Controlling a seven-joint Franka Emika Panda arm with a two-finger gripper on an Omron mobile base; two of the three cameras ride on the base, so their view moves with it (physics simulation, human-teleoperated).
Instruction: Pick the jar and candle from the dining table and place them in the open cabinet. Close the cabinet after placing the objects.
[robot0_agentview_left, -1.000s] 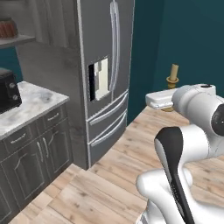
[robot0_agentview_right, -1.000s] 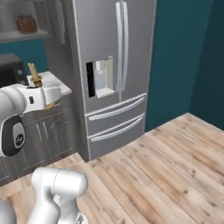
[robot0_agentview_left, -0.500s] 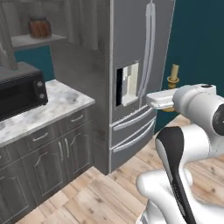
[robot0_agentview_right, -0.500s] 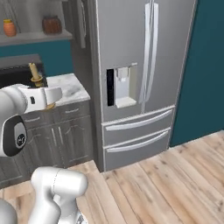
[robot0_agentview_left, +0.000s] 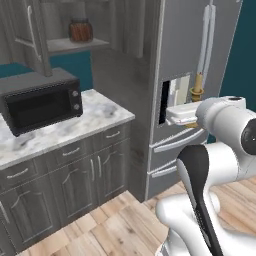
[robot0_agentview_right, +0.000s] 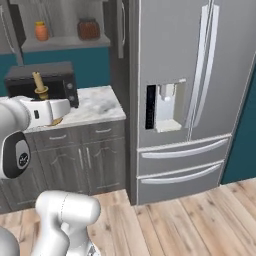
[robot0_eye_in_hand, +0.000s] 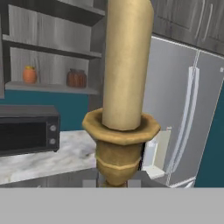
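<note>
Claw (robot0_eye_in_hand: 113, 183) clenched on candle (robot0_eye_in_hand: 124, 87) at its holder base; candle upright above claw. Jar (robot0_agentview_right: 88, 29) far off on cabinet (robot0_agentview_right: 65, 44) shelf, right of orange bottle (robot0_agentview_right: 41, 31).

We count one candle (robot0_eye_in_hand: 124, 78), one jar (robot0_agentview_right: 88, 29), one little orange bottle (robot0_agentview_right: 41, 31), one microwave (robot0_agentview_left: 42, 100), and one fridge (robot0_agentview_right: 185, 95).
</note>
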